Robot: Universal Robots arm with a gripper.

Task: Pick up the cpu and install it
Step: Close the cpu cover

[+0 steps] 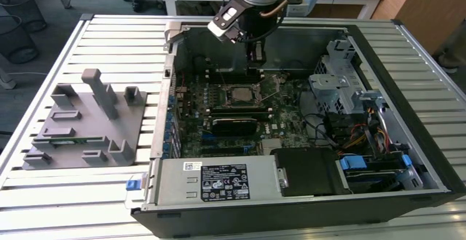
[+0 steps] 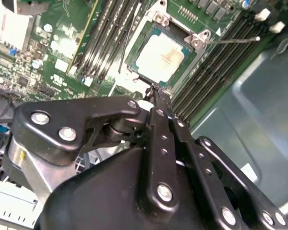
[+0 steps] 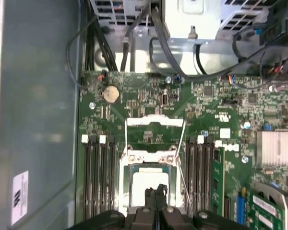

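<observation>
So the cpu point(image 2: 159, 56) is sitting flat in the socket point(image 2: 134, 72) on the green motherboard point(image 3: 211, 105). It's square, with a pale silvery-grey top that catches the light and a greenish rim around it. In both wrist views it lies square in the socket's metal frame, and a thin wire lever point(image 2: 235, 40) sticks out to one side.

The pincer point(image 2: 156, 91) is pinched right down, its black fingers point(image 2: 175, 127) pressed together at the tips with nothing between them. It hangs over the board with its tip just past one edge of the cpu, not gripping it. I can't tell if it's grazing the socket frame.

Rows of dark memory slots point(image 3: 98, 177) run along both sides of the socket. In the exterior view the open computer case point(image 1: 407, 49) lies on a slatted bench point(image 1: 109, 38), with a grey parts fixture point(image 1: 87, 125) at the exterior view's left.
</observation>
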